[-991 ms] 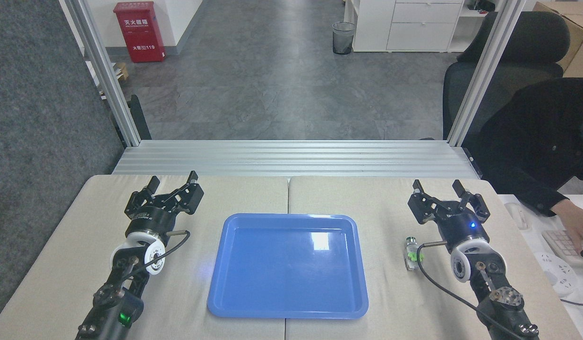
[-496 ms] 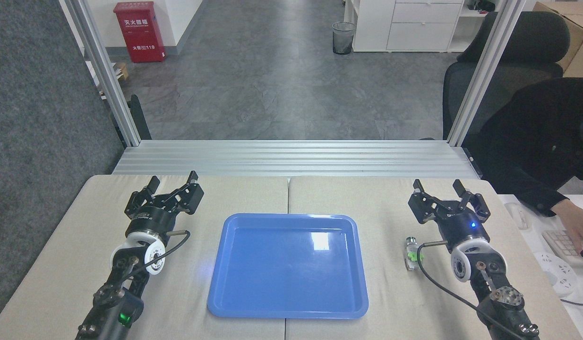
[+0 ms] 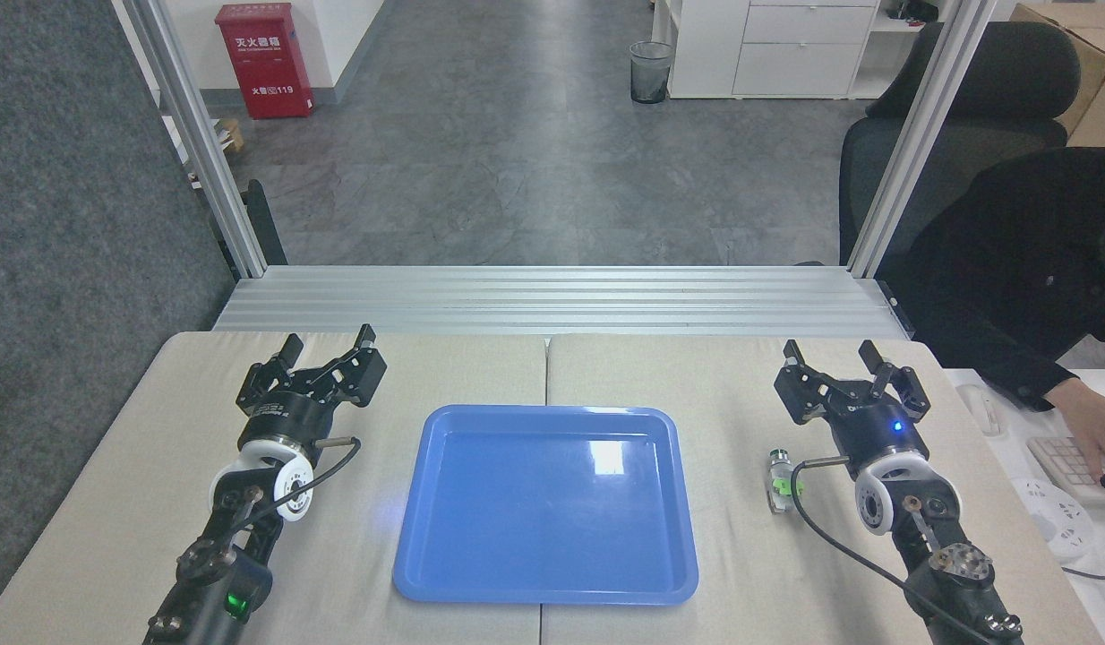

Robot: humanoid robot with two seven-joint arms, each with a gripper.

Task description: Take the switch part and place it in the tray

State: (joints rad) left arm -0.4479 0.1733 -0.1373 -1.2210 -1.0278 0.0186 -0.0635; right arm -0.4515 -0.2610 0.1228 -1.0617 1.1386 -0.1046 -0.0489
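Nothing had visibly moved since the earlier frames: both arms, the part and the tray sat where they had been. The blue tray [image 3: 545,506] lay empty in the middle of the padded table [image 3: 114,502]. The switch part [image 3: 781,481] lay on the table just right of the tray, apart from its rim and close beside the right arm's wrist. The right gripper [image 3: 833,356] rested farther back than the part, fingers spread apart and holding nothing. The left gripper [image 3: 329,345] rested to the left of the tray, fingers also apart and empty. A person [image 3: 1027,269] sat off to the right at a keyboard.

The task appeared to be at its very start, with the pick not yet begun. The next move probably called for the right arm to draw back and lower its open fingers around the part.
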